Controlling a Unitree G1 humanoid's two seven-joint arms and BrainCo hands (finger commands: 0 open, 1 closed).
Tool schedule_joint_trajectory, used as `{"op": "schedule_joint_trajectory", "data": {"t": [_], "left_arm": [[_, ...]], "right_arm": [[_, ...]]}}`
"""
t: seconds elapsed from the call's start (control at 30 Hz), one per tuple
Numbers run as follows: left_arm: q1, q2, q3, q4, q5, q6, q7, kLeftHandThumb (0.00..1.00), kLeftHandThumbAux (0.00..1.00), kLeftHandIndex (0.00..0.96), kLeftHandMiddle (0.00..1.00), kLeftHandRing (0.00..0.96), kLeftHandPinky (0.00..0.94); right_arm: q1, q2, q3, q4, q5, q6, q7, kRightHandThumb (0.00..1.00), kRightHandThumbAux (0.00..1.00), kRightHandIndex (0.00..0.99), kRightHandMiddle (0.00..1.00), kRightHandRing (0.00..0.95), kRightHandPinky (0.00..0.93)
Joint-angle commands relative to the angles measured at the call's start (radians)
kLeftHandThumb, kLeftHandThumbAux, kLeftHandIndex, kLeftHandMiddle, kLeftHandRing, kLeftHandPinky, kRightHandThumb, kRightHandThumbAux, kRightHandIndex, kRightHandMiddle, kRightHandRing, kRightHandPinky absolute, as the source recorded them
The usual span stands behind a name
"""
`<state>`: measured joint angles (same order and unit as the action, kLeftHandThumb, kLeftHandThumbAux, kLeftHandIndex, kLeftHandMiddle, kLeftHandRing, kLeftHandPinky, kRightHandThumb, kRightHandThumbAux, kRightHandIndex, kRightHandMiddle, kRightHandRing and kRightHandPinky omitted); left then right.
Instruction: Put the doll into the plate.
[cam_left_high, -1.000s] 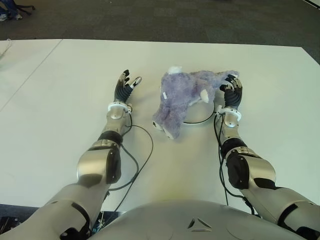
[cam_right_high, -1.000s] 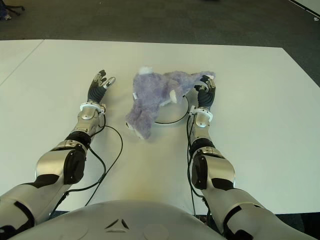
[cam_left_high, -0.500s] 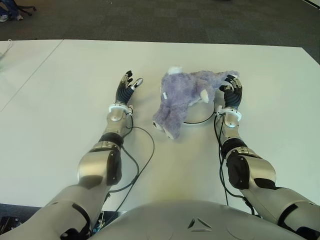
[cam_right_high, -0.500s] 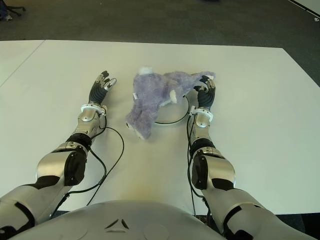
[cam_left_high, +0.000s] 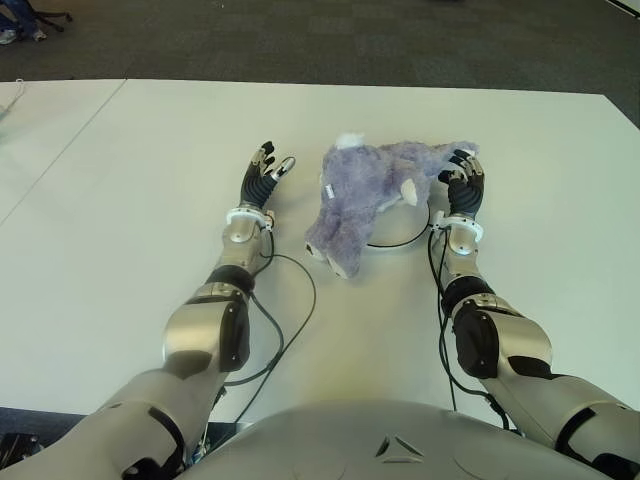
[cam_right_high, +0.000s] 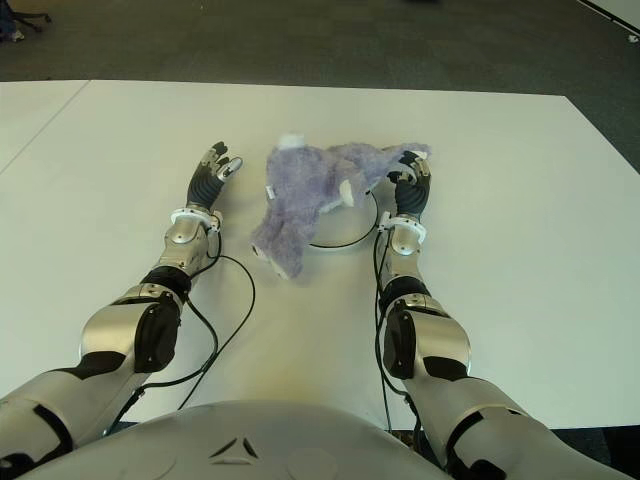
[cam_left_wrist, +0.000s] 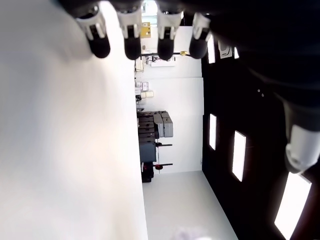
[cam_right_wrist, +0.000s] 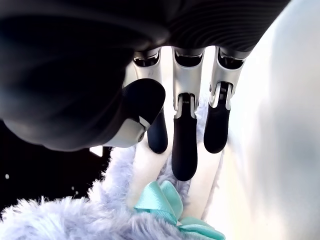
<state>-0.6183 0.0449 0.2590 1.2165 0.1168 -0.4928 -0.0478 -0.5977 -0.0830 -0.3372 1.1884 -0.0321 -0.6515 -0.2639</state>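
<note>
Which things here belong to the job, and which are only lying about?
For the job:
- doll, lying partly across the plate
- plate, a white ring under the doll
- right hand, fingers against the doll's fur
- left hand, open, left of the doll

Not for the job:
- table
- black cable by the left arm

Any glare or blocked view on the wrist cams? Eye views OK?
Left wrist view: table glares flat white; open left hand holds nothing. Right wrist view: right hand blocks the upper half with its dark palm, table blown out beside doll and teal bow. Eye views: even light, soft shadow under the doll, which hides most of the plate.
</note>
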Motion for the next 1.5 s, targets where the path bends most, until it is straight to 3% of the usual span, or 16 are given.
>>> {"op": "schedule_joint_trajectory", "data": {"t": [0.03, 0.2, 0.37, 0.77, 1.13, 1.47, 1.5], "left_arm": [[0.192, -0.076, -0.008, 0.142, -0.011, 0.128, -0.006, 0.0, 0.539, 0.0, 0.0, 0.0, 0.0], [0.192, -0.078, -0.01, 0.143, -0.006, 0.133, 0.016, 0.0, 0.555, 0.0, 0.0, 0.0, 0.0], [0.187, -0.079, -0.009, 0.145, -0.002, 0.151, 0.057, 0.0, 0.575, 0.0, 0.005, 0.002, 0.027], [0.192, -0.101, 0.005, 0.144, -0.017, 0.148, 0.119, 0.0, 0.645, 0.009, 0.034, 0.036, 0.059], [0.194, -0.109, 0.022, 0.143, -0.032, 0.139, 0.131, 0.0, 0.618, 0.026, 0.046, 0.049, 0.065], [0.194, -0.108, 0.032, 0.142, -0.04, 0.142, 0.122, 0.0, 0.606, 0.028, 0.053, 0.054, 0.066], [0.195, -0.108, 0.032, 0.142, -0.04, 0.141, 0.122, 0.0, 0.605, 0.028, 0.054, 0.054, 0.066]], "right_arm": [[0.265, 0.07, -0.047, 0.147, 0.06, 0.052, 0.034, 1.0, 0.704, 0.256, 0.332, 0.463, 0.385], [0.269, 0.067, -0.046, 0.146, 0.057, 0.046, 0.038, 1.0, 0.704, 0.261, 0.34, 0.461, 0.385], [0.273, 0.063, -0.052, 0.144, 0.062, 0.044, 0.059, 1.0, 0.698, 0.259, 0.326, 0.431, 0.46], [0.278, 0.056, -0.067, 0.142, 0.078, 0.05, 0.099, 1.0, 0.697, 0.248, 0.32, 0.426, 0.482], [0.279, 0.053, -0.074, 0.141, 0.087, 0.051, 0.119, 1.0, 0.698, 0.27, 0.301, 0.419, 0.483], [0.28, 0.053, -0.09, 0.14, 0.113, 0.052, 0.171, 1.0, 0.702, 0.283, 0.3, 0.422, 0.442], [0.28, 0.053, -0.09, 0.14, 0.116, 0.053, 0.176, 1.0, 0.676, 0.286, 0.302, 0.445, 0.385]]}}
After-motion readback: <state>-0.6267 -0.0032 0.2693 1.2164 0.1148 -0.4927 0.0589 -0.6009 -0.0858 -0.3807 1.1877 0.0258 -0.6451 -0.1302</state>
